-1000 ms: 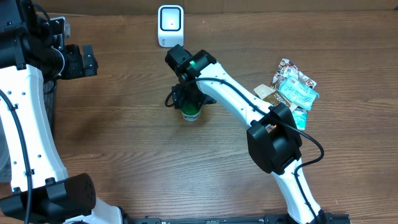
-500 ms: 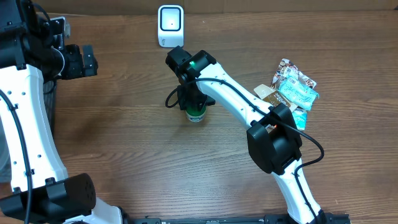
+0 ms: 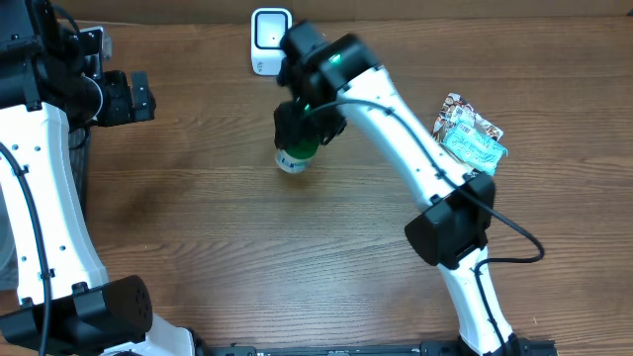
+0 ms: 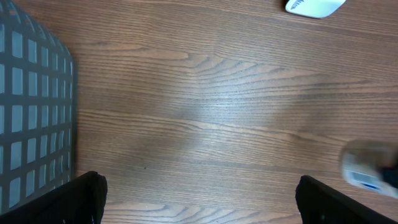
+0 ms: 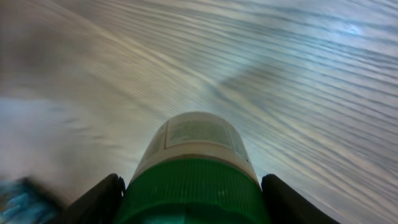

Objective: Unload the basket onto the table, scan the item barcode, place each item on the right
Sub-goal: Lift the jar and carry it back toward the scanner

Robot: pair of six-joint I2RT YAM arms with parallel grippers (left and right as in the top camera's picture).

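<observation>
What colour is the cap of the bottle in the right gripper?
Green. The cap of the bottle shows clearest in the right wrist view.

Your right wrist view cuts the bottle point(image 5: 198, 163) off at its lower edge, label print unreadable; your left wrist view shows it blurred and clips the scanner point(image 4: 314, 6) on top.

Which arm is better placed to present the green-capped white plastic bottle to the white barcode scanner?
Right. The right gripper is shut on the green-capped white bottle, close to the white scanner; the left gripper hangs open and empty, far off.
</observation>
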